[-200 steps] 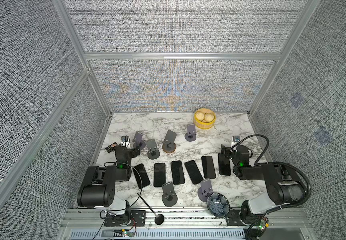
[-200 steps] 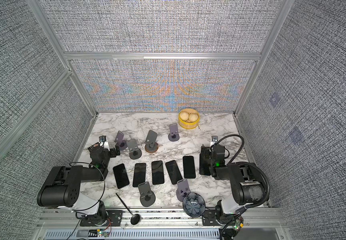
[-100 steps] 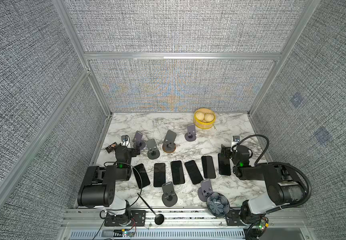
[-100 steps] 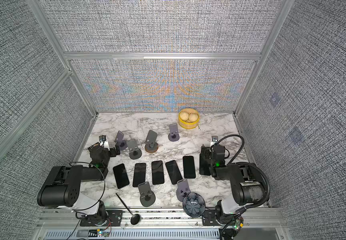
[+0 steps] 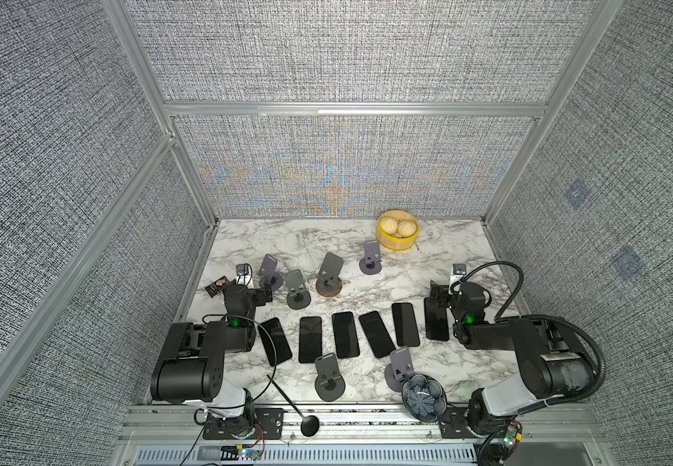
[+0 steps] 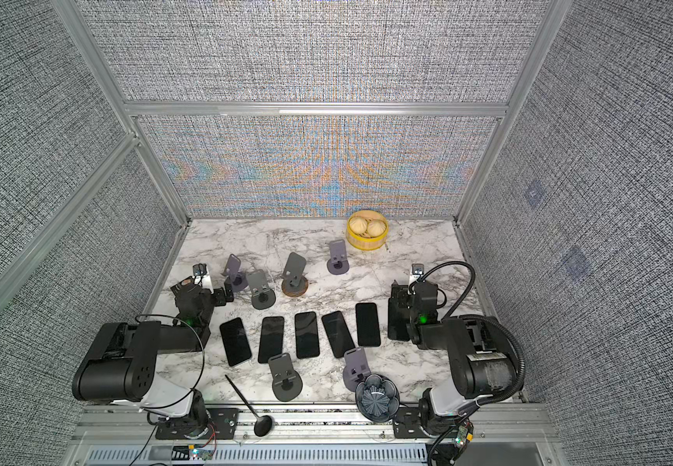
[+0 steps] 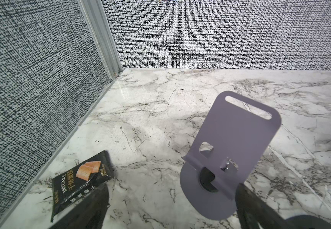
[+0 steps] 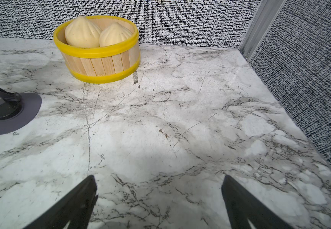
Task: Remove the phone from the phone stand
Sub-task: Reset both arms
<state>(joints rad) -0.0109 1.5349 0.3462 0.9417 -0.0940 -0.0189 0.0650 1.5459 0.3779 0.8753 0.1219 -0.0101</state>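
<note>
In both top views, six dark phones [image 5: 344,334] lie flat in a row across the middle of the marble table [image 5: 318,242]. Six phone stands [image 5: 328,274], four far and two near, are all empty. With no phone on any stand, I judge the removal finished.

Left wrist view: the left gripper [image 7: 171,187] is spread wide and holds nothing. A purple stand [image 7: 234,138] is just beside one finger and a snack packet [image 7: 81,178] is by the other.

Right wrist view: the right gripper [image 8: 159,178] is likewise released over bare marble, with a basket of buns [image 8: 101,65] far ahead.

The next move, I'd guess, is only to draw both arms clear of the row.
</note>
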